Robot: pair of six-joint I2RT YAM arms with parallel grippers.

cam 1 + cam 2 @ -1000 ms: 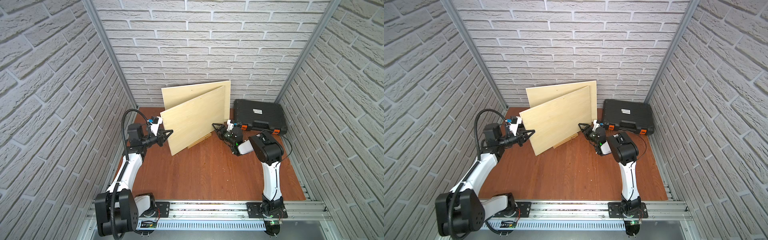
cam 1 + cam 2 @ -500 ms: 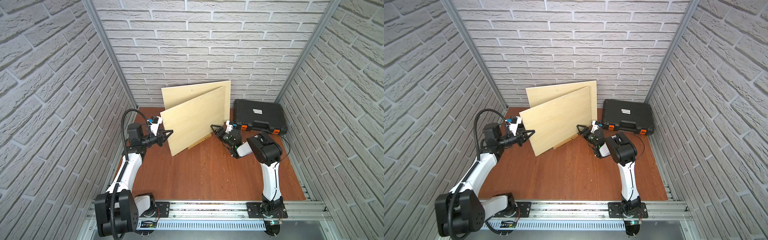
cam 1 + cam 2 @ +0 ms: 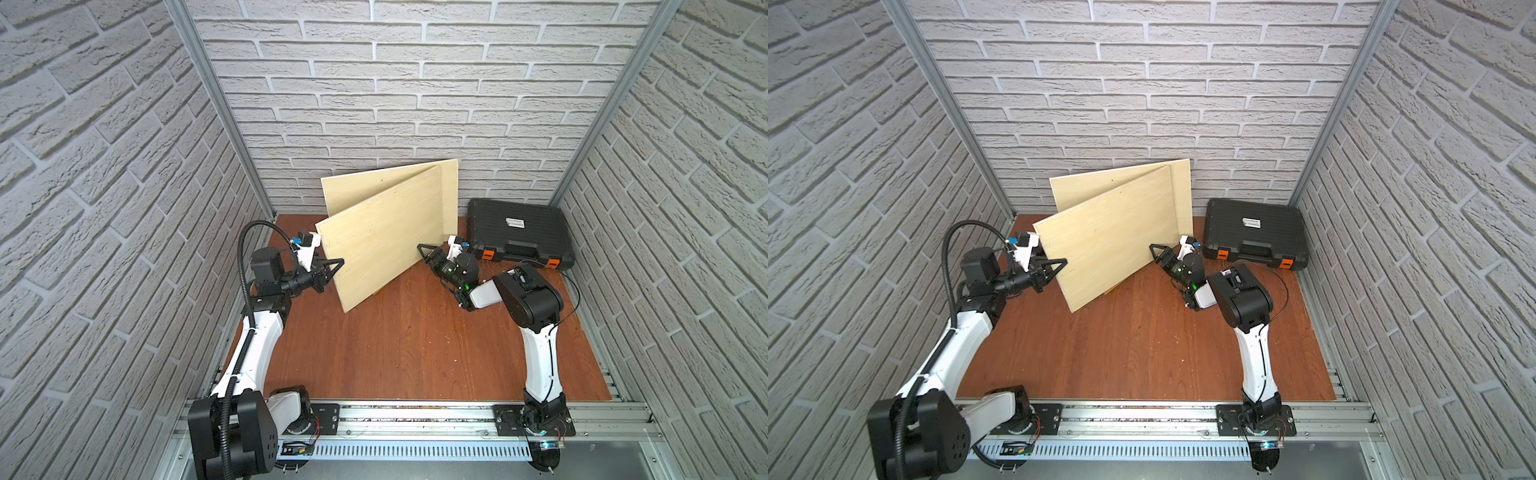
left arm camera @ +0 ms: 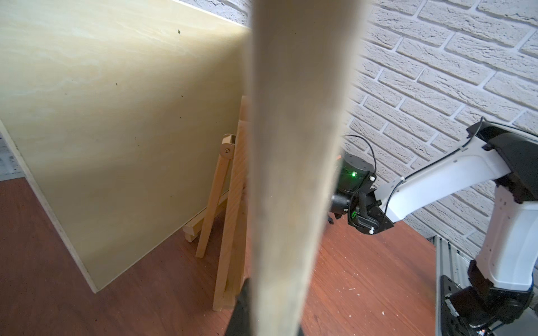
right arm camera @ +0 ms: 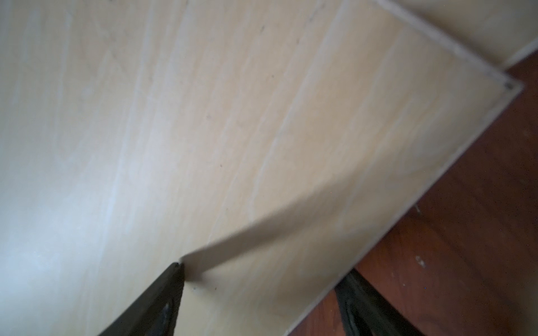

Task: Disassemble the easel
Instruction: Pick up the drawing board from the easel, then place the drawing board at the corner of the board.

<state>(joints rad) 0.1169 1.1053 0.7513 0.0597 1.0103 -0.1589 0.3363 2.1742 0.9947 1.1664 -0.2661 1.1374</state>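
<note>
My left gripper point(image 3: 332, 266) had its jaws pressed tight on the left edge of the front board point(image 3: 386, 237). In the left wrist view that edge ran down the middle, close and blurry. My right gripper point(image 3: 424, 251) had its jaws spread wide at the low right end of the same board. In the right wrist view one finger point(image 5: 157, 296) had its tip at the board's face, and the other sat past the board's edge, over the table point(image 3: 395, 345). The board was tilted, with its low edge held up off the table. Right behind it stood the little wooden easel point(image 4: 230, 209), with its legs on the table. It was between the front board and the back board point(image 3: 374, 183), which leaned on the brick wall. A black case point(image 3: 515, 237) lay at the back right of the table, near the right gripper. Its lid was shut and its orange latches point(image 3: 488, 252) faced me. I could not see what was inside it.
</note>
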